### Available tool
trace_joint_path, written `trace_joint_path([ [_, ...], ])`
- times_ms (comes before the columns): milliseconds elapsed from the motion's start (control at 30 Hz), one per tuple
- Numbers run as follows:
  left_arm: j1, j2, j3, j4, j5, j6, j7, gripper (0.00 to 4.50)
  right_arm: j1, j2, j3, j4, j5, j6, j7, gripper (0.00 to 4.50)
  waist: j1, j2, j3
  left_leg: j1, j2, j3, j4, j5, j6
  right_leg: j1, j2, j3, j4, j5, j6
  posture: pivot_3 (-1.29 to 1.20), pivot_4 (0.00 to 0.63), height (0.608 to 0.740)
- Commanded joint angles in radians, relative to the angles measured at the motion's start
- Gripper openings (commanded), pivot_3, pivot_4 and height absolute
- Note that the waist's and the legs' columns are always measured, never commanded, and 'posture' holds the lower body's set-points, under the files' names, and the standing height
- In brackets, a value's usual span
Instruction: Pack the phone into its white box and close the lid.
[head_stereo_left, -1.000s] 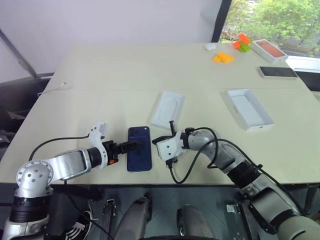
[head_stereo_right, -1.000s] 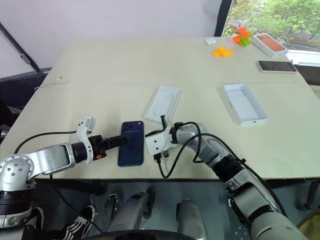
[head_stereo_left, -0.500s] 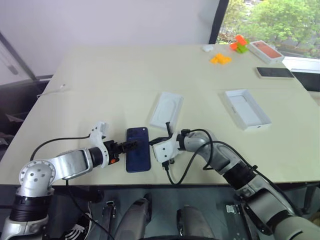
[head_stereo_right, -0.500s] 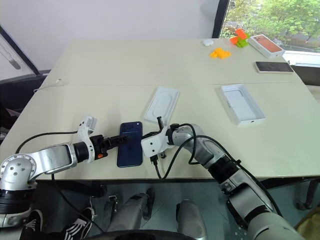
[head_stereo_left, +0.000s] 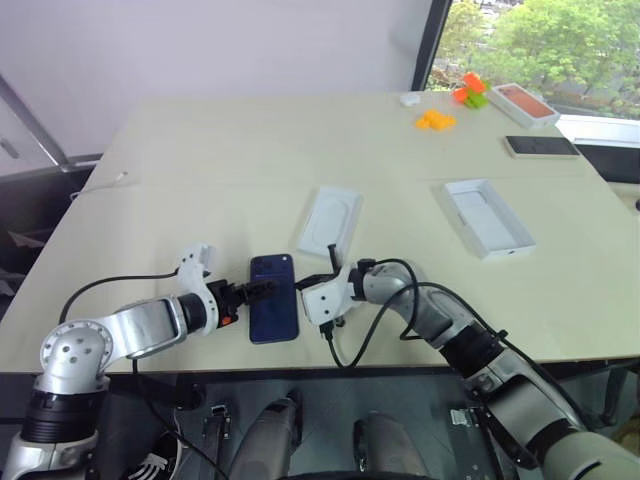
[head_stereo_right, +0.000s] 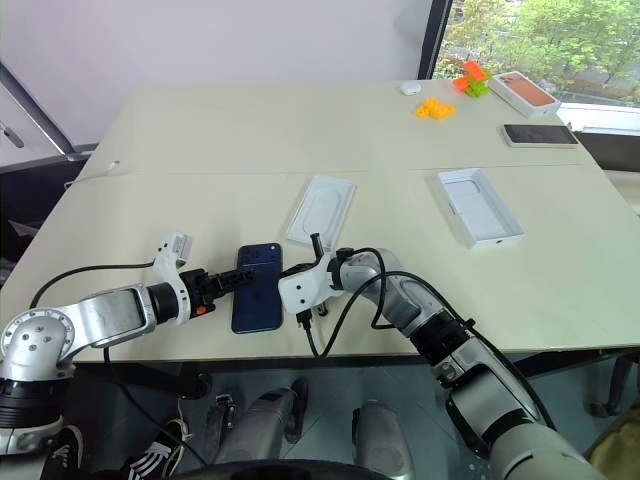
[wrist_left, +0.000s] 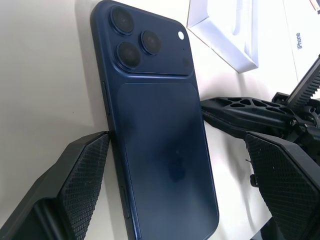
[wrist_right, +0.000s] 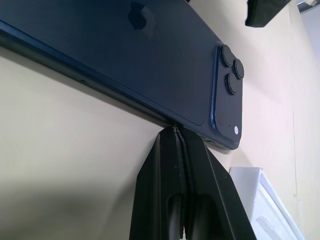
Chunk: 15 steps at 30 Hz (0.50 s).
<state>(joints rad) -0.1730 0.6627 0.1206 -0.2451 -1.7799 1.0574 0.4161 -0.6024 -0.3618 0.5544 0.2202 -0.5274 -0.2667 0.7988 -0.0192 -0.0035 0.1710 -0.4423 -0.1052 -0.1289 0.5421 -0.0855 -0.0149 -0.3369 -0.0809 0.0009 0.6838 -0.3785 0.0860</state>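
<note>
Since a second ago the camera has tilted, but the phone (head_stereo_left: 274, 311) lies where it did, face down near the tabletop's (head_stereo_left: 250, 150) front edge. The right tool (head_stereo_right: 297, 271), pinched narrow and holding nothing, has crept closer and its tip touches the phone's right edge. The left tool (wrist_left: 175, 190) stays spread wide, straddling the phone. At about two o'clock from the phone lies the white box (head_stereo_left: 485, 217); at one o'clock, the lid (head_stereo_left: 331, 221). Neither holds anything.
</note>
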Motion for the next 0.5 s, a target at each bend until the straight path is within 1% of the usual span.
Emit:
trace_joint_path([
  [33,-0.045,-0.027,-0.030,-0.042,-0.084,-0.029,-0.024,4.50,0.011,0.037,0.055,0.009,0.002,-0.018,0.014,0.05,0.001,0.000,0.000,0.000,0.000,0.000,0.000,0.000,0.000,0.000,0.000,0.000,0.000,0.000,0.000,0.00,0.150,0.740],
  [133,-0.047,-0.015,-0.040,-0.049,-0.083,-0.026,-0.026,4.50,0.008,0.035,0.051,0.011,0.002,-0.018,0.016,0.05,0.001,0.000,0.000,-0.001,0.000,0.000,0.000,0.000,0.000,-0.001,-0.001,-0.001,-0.001,0.000,0.000,0.00,0.150,0.740],
  [267,-0.040,-0.023,-0.036,-0.053,-0.124,-0.050,-0.025,4.50,0.009,0.035,0.048,0.012,-0.001,-0.015,0.015,0.05,0.003,0.000,0.001,-0.002,0.000,0.000,-0.001,-0.001,0.001,-0.001,-0.001,-0.001,-0.003,0.000,0.000,0.00,0.150,0.740],
  [400,-0.035,0.002,-0.031,-0.064,-0.124,-0.050,-0.032,4.50,0.015,0.039,0.046,0.001,0.009,-0.007,0.023,0.05,0.002,-0.001,0.001,-0.002,0.000,0.000,-0.001,-0.001,0.001,-0.002,-0.001,-0.001,-0.003,0.000,0.000,0.00,0.150,0.740],
  [500,-0.031,-0.004,-0.021,-0.079,-0.177,-0.081,-0.027,4.50,0.013,0.044,0.045,-0.002,0.013,-0.006,0.026,0.05,-0.003,-0.001,0.001,-0.004,0.000,0.001,-0.001,-0.002,0.002,-0.001,-0.002,-0.001,-0.006,0.000,0.000,0.00,0.150,0.740],
])
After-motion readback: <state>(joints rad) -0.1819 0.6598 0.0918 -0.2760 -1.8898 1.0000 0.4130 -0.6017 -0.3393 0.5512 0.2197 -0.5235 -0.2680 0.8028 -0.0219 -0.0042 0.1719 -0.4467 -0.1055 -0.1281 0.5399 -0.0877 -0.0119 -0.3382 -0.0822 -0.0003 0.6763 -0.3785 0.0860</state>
